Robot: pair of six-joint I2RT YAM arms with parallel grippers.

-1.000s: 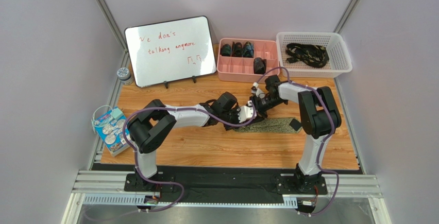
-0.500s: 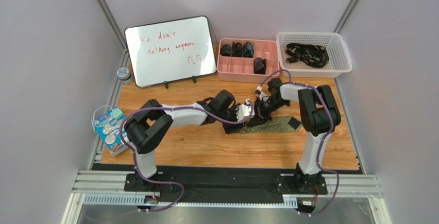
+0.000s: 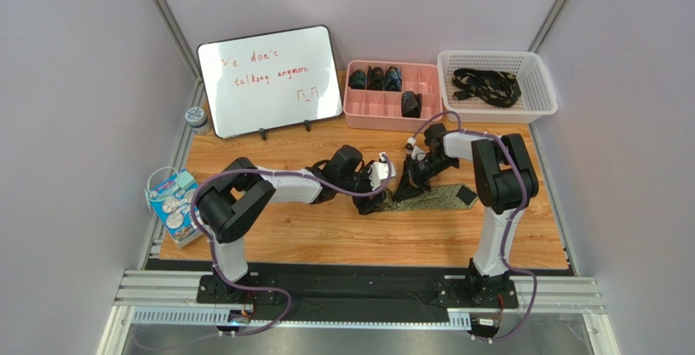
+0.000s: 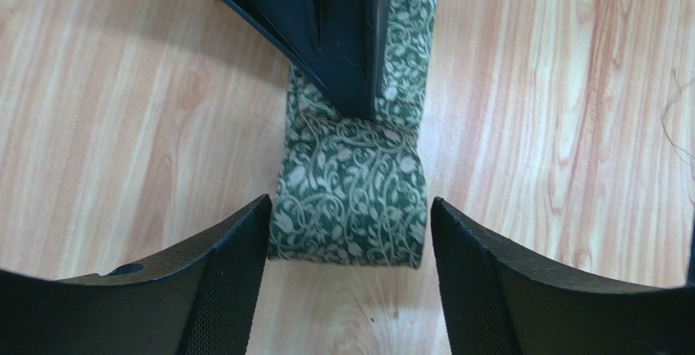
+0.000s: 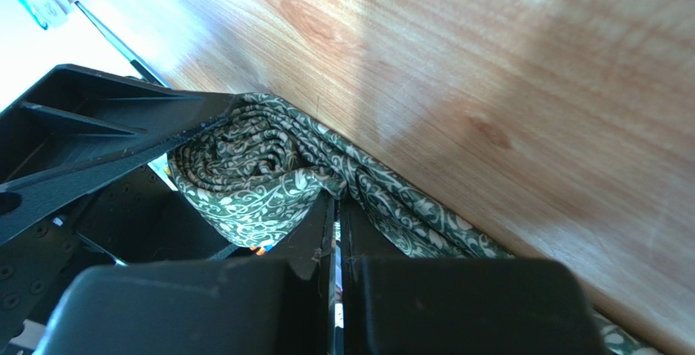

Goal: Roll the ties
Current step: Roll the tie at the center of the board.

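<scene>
An olive-green tie [image 3: 436, 197] with a pale vine pattern lies on the wooden table, its black end [image 3: 466, 196] to the right. Its left end is wound into a small roll [image 4: 351, 200]. My left gripper [image 4: 348, 286] is open, one finger on each side of the roll, and the left finger [image 4: 224, 277] almost touches it. My right gripper [image 5: 336, 208] is shut, its tips pinching a fold of the tie just behind the roll [image 5: 249, 167]. In the left wrist view the right gripper's fingers [image 4: 326, 37] come down from the top onto the tie.
A pink tray [image 3: 431, 112] at the back holds several rolled ties. To its right, a white basket [image 3: 538, 86] holds loose black patterned ties [image 3: 488, 86]. A whiteboard [image 3: 273, 77] stands at the back left, with a small jar [image 3: 196, 117] and a box [image 3: 175, 204] at the left edge.
My left gripper opened around the roll. My right gripper closed on the tie behind the roll and shifted slightly right.
</scene>
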